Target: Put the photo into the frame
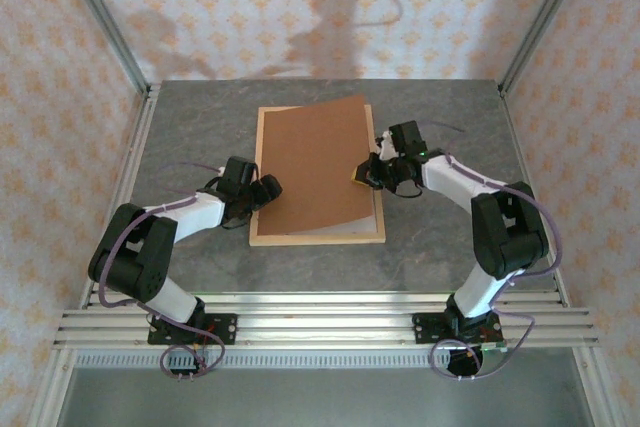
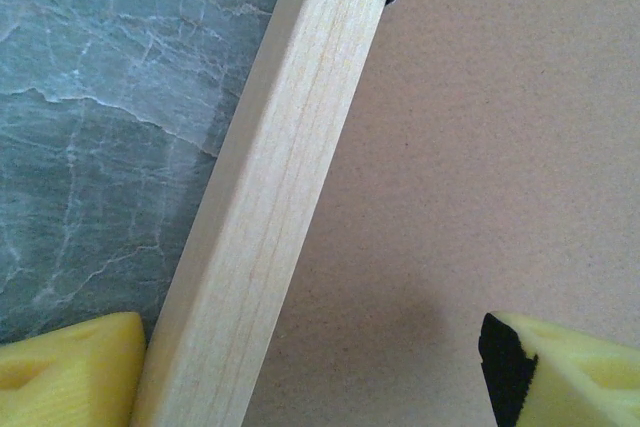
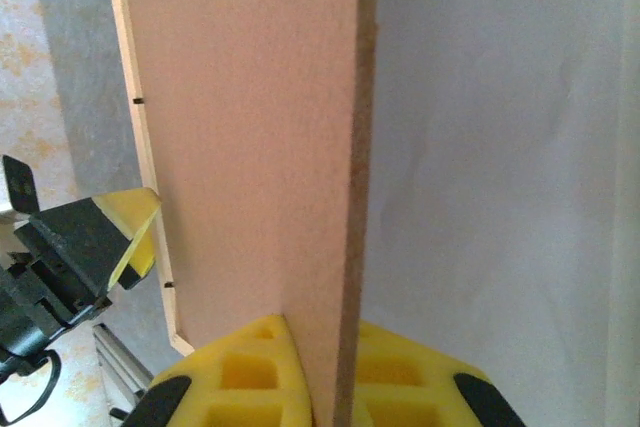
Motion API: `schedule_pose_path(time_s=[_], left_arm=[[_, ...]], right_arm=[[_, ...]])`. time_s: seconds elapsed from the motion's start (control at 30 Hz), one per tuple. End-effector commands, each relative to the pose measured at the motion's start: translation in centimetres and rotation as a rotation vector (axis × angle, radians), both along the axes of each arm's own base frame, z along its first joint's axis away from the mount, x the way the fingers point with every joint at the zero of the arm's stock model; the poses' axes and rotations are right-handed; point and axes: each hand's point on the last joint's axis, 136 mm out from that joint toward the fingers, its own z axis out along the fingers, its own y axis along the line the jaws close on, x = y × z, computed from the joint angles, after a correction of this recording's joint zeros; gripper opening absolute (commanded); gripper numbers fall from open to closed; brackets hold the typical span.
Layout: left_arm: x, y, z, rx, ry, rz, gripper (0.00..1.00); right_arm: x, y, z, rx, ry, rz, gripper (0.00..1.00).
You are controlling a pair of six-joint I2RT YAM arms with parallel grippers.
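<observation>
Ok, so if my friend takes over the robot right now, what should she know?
Left gripper: open, straddling the left rail of the frame, holding nothing.
Right gripper: shut on the brown backing board, whose right edge is raised off the frame.
The frame lies flat on the table. A white sheet lies under the board; photo back or mat, can't tell.
Left to do: probably check the photo is in, lower the board flat, let go.
</observation>
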Motion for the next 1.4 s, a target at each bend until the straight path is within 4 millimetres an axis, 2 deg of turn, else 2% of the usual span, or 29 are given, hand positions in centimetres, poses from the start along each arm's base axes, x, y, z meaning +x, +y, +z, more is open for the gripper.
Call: schedule_pose_path(time_s=[0.0, 0.13, 0.23, 0.73, 1.37], left_arm=[[-0.1, -6.0, 1.6, -0.181, -0.009, -0.140, 0.84], [-0.1, -6.1, 1.6, -0.182, -0.009, -0.143, 0.83], [-0.2, -5.9, 1.5, -0.173, -0.003, -0.144, 0.83], [-0.7, -5.4, 1.2, -0.143, 0.008, -0.142, 0.83], [-0.6, -5.5, 1.1, -0.148, 0.014, -0.141, 0.83]], right_arm=[[-1.6, -2.4, -6.6, -0.340, 0.084, -0.066, 0.00], [-1.5, -2.3, -6.8, -0.356, 0.086, -0.062, 0.00], [-1.4, -3.1, -6.9, -0.403, 0.081, -0.070, 0.01], [-0.5, -4.3, -6.0, -0.496, 0.041, -0.065, 0.17], [-0.6, -6.4, -6.6, -0.622, 0.032, -0.060, 0.25]])
